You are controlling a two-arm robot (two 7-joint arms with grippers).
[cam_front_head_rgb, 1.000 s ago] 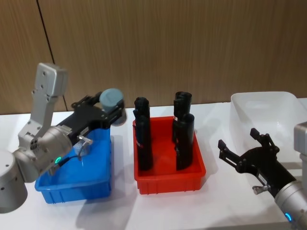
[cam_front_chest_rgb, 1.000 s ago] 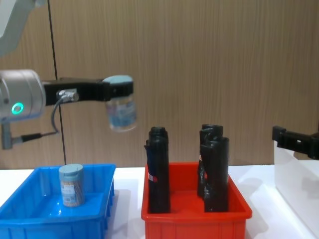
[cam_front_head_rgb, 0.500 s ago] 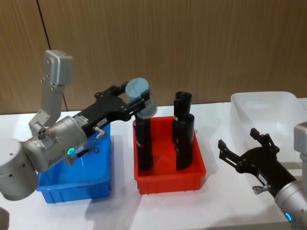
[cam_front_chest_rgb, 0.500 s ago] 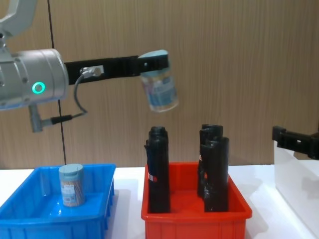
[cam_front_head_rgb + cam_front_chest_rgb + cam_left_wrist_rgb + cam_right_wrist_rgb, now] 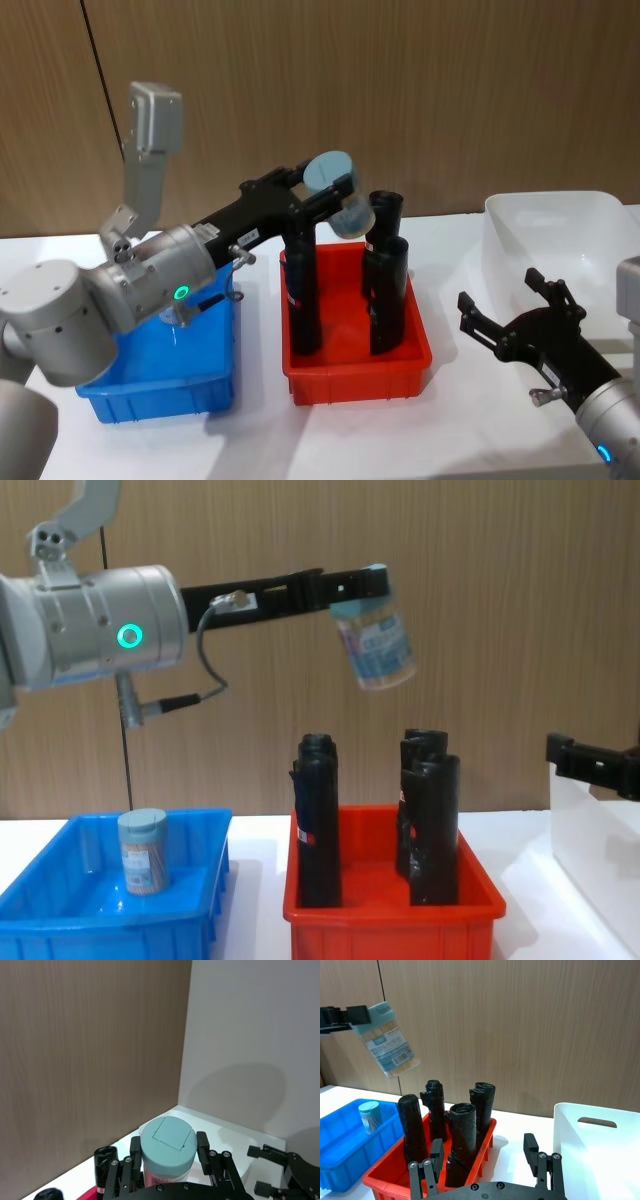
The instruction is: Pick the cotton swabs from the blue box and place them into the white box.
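My left gripper (image 5: pixel 330 190) is shut on a jar of cotton swabs (image 5: pixel 377 645), held high and tilted above the red bin; the jar's pale blue lid (image 5: pixel 167 1137) sits between the fingers. The same jar (image 5: pixel 389 1042) hangs in the air in the right wrist view. A second cotton swab jar (image 5: pixel 143 851) stands upright in the blue box (image 5: pixel 60 920), also seen as the jar (image 5: pixel 369 1116) in the blue box (image 5: pixel 345 1155). The white box (image 5: pixel 550 235) sits at the far right. My right gripper (image 5: pixel 510 325) is open, low in front of the white box.
A red bin (image 5: pixel 355 375) with several upright black rolls (image 5: pixel 300 290) stands between the blue box and the white box, directly under the carried jar. A wooden wall runs behind the white table (image 5: pixel 450 440).
My left arm has swung the held jar rightward and higher, from above the blue box to over the red bin, and the jar has tilted. The right arm has not moved.
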